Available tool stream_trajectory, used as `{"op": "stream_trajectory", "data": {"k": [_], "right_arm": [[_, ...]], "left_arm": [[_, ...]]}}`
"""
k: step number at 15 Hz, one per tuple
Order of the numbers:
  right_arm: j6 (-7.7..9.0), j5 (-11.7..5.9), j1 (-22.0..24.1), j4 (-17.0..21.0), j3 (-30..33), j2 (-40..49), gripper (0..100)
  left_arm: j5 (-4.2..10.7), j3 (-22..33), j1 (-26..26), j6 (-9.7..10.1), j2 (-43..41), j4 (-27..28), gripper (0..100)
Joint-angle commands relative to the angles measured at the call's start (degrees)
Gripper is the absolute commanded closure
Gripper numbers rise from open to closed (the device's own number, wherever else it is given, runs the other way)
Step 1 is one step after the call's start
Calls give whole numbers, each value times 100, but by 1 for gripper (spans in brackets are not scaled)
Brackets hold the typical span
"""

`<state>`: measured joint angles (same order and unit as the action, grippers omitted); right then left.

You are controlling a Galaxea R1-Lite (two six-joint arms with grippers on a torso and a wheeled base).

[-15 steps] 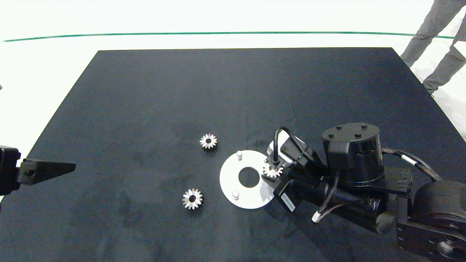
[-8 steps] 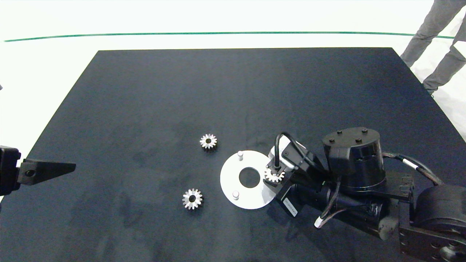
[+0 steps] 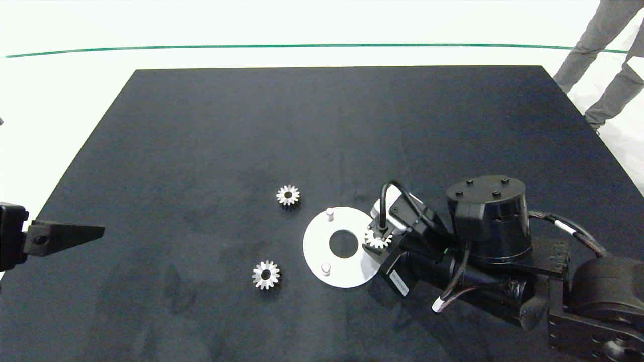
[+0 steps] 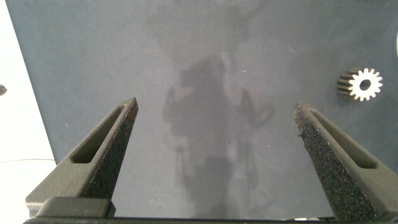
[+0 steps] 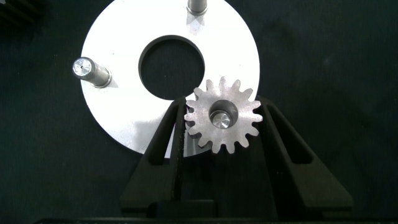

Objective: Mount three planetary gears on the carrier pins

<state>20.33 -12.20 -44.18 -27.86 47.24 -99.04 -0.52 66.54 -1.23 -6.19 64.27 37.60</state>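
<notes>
The right gripper grips one planetary gear, its bore over a carrier pin at the white disc's right rim; two gears lie left of it on the tabletop; the left gripper, fingers apart, waits at the tabletop's left edge.

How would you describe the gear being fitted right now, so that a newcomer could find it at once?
Start at the white disc near the middle of the black table. At its edge nearest the right gripper sits a silver gear, a pin showing in its centre hole. The other two gears lie on bare table.
</notes>
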Motion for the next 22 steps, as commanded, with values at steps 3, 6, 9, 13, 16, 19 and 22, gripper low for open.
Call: {"op": "stream_trajectory", "data": {"k": [3, 6, 9, 13, 16, 19, 22], "right_arm": [[14, -10, -12, -36, 5, -37, 0], [14, -10, -12, -36, 5, 7, 0], [23, -142, 120, 17, -57, 596, 0], [-29, -160, 718, 184, -567, 1624, 0], [-363, -151, 1474, 597, -778, 2240, 0], [-864, -142, 1825, 1441, -628, 2820, 0], [-1321, -142, 1825, 2416, -206, 3242, 0]], "left_arm": [[0, 0, 0, -5, 7, 29, 0], [0, 8, 0, -5, 7, 11, 0], [-27, 0, -9, 4, 24, 29, 0], [-35, -27, -316, 426, 77, 11, 0], [79, -317, -1424, 619, -108, 11, 0], [422, -475, -2338, 663, -125, -95, 0], [615, -976, -2979, 646, -125, -455, 0]]}}
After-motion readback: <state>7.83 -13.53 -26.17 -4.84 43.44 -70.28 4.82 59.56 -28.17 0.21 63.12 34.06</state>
